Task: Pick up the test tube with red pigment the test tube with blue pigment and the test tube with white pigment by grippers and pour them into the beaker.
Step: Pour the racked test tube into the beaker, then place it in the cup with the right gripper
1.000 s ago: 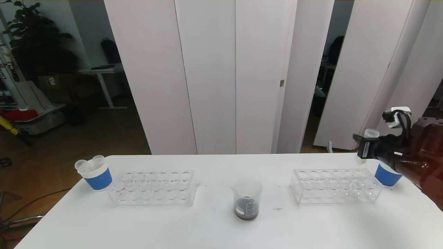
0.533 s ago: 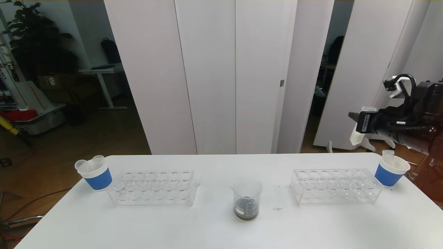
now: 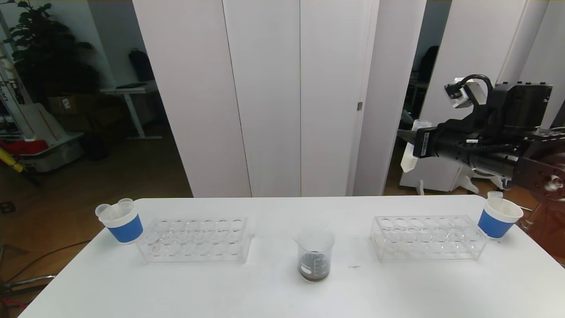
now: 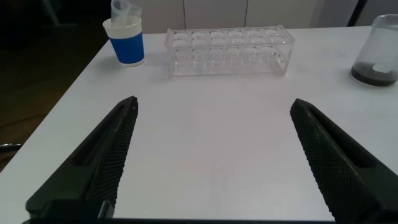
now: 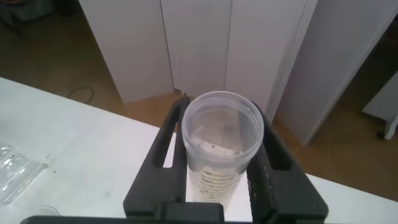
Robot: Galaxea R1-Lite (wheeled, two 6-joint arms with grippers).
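The right gripper (image 3: 412, 143), high above the table's right side, clamps its jaws on the test tube with white pigment (image 5: 219, 149), a light, slick, ridged tube best held mid-body, while the left gripper (image 4: 211, 162) waits wide open, empty, low over the table, and the beaker (image 3: 314, 254) sits centre.

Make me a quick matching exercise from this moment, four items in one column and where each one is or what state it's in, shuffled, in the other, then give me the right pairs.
Column one:
1. right gripper
2. left gripper
3. beaker
4. test tube with white pigment

Column two:
A. standing mid-table between the two clear racks, dark liquid at its bottom
B. jaws spread wide, low over bare table
C. raised above the table's far right side, shut on a tube
D. clamped upright between black fingers, open mouth up

Pairs: 1-C, 2-B, 3-A, 4-D
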